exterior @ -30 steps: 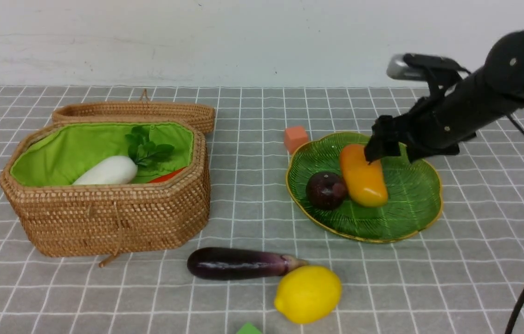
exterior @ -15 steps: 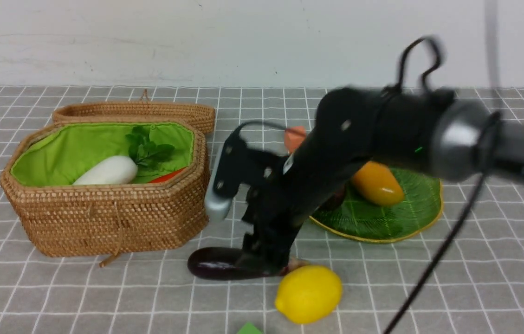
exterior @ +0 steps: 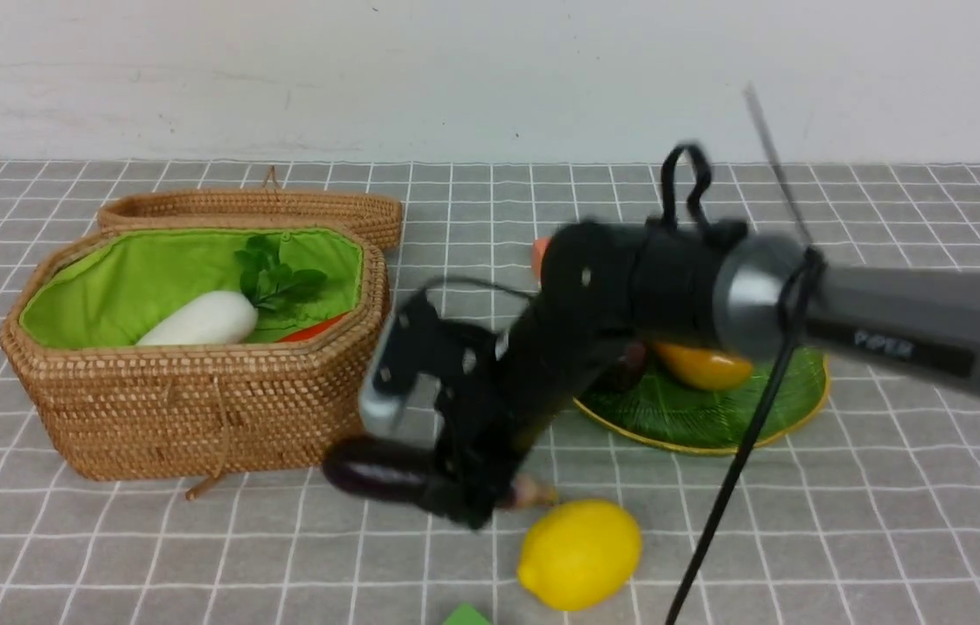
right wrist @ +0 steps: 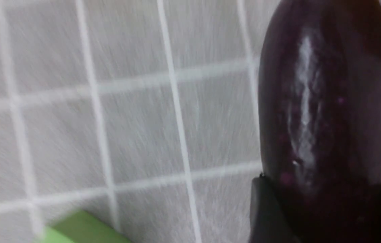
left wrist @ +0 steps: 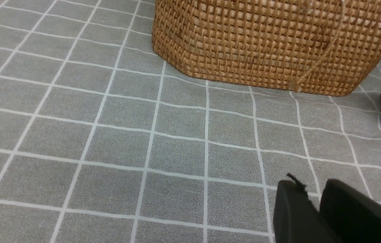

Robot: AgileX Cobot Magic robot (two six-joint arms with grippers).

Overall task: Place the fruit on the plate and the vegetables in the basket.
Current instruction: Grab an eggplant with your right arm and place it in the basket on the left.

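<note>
In the front view my right gripper reaches down in front of the basket and is shut on the long purple eggplant. In the right wrist view the eggplant sits between the two fingers of the right gripper. A white radish and a red-orange piece lie in the basket. The orange-yellow mango lies on the green plate, and the arm hides most of the plum. The lemon rests on the cloth near the front. My left gripper is slightly open and holds nothing, low over the cloth near the basket.
The woven lid leans behind the basket. An orange cube peeks out behind my right arm, next to the plate. A green block lies at the front edge, also seen as the green block in the right wrist view.
My right arm swung from the plate down to the eggplant and closed on it. The eggplant has shifted left, toward the basket. The lemon and the basket's contents have not moved.
</note>
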